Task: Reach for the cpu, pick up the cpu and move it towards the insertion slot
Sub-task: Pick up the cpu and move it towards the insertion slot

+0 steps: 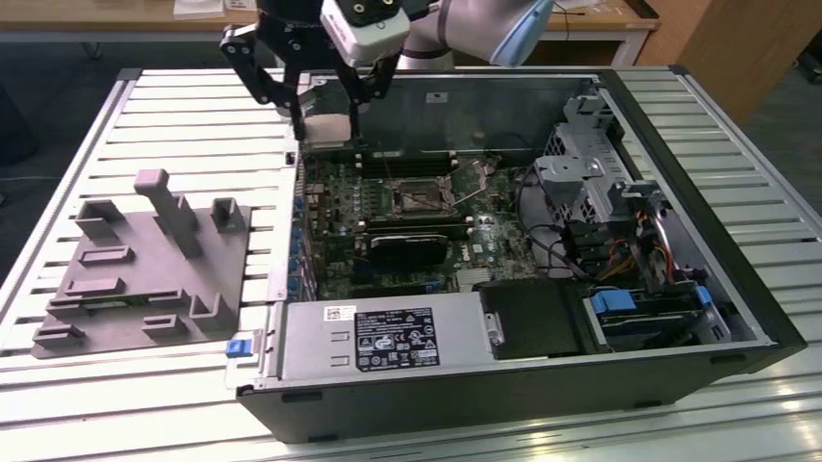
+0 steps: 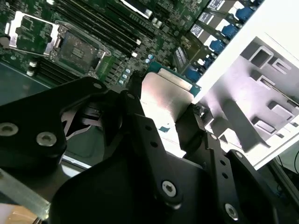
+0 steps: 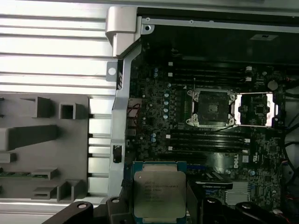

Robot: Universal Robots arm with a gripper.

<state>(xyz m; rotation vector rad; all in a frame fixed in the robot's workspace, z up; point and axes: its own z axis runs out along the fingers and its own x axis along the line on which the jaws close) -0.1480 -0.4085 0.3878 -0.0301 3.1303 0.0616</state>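
Item held: the cpu [image 3: 159, 193], clamped between my two black fingers [image 2: 149, 135], which pressed on its opposite edges; my gripper [image 2: 167, 114] stood closed on it and nothing else. The chip was square, so it had no long axis to record; its silvery lid faced the first wrist view, its green rim [image 3: 159, 164] showing along one edge, and in the second wrist view the lid [image 2: 163, 100] appeared as a tilted pale plate. Faint print crossed the lid, too small to read. The chip's lower edge was cut off by the frame in the first wrist view, and my fingers hid its sides. Position: raised in the air over the left edge of the motherboard [image 3: 154, 116], just inside the wall of the open computer case [image 1: 719, 318], apart from the insertion slot [image 3: 211, 108]. The slot lay open, dark centre exposed, its shiny frame [image 3: 254, 109] swung to one side. In the exterior view my gripper [image 1: 327, 125] hung above the case's far corner, on the exterior view's left; the chip there was hard to make out. Outside the case, a grey plastic block [image 1: 141, 269] with upright posts lay on the slatted table [image 1: 192, 106]. A white label [image 1: 392, 348] sat on the power supply, unreadable.
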